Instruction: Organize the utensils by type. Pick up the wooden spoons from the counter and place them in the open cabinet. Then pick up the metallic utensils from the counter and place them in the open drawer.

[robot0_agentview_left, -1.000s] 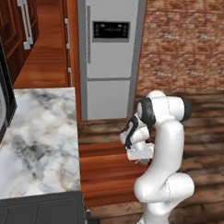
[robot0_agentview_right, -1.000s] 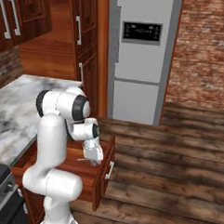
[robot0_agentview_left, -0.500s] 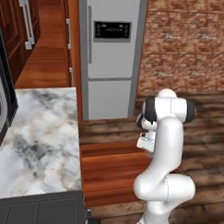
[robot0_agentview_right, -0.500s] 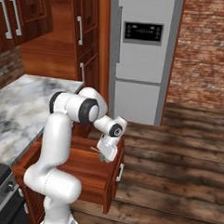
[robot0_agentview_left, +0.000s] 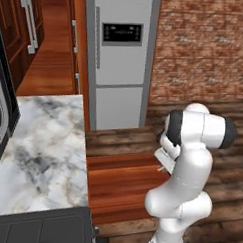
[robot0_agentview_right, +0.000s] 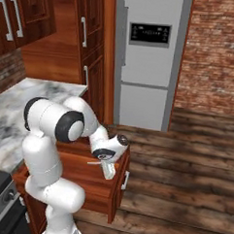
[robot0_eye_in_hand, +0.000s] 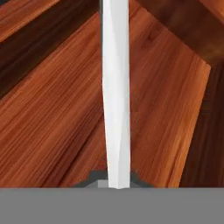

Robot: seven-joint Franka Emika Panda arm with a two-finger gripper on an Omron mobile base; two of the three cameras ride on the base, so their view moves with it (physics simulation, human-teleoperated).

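My gripper (robot0_eye_in_hand: pixel 117 182) is shut on a slim pale silver metallic utensil (robot0_eye_in_hand: pixel 116 87), whose handle runs straight away from the fingers. It hangs just above the plain wood bottom of the open drawer (robot0_eye_in_hand: pixel 48 113). From the right base, the gripper (robot0_agentview_right: pixel 108 170) points down at the drawer's front right corner, and the utensil (robot0_agentview_right: pixel 93 162) sticks out to the left over the drawer (robot0_agentview_right: pixel 85 195). The drawer (robot0_agentview_left: pixel 120 186) juts out beside the white marble counter (robot0_agentview_left: pixel 42 150). The wooden spoons are out of view.
A grey fridge (robot0_agentview_left: pixel 121 58) stands behind the drawer, with dark wooden cabinets (robot0_agentview_right: pixel 91 49) to its left. A black stove (robot0_agentview_right: pixel 0 195) sits at the counter's near end. Wood plank floor (robot0_agentview_right: pixel 183 181) lies to the right, and a brick wall (robot0_agentview_left: pixel 202 47) rises behind it.
The hand has swung from over the drawer's middle toward its front edge and dropped lower. The silver utensil has stayed clamped in it.
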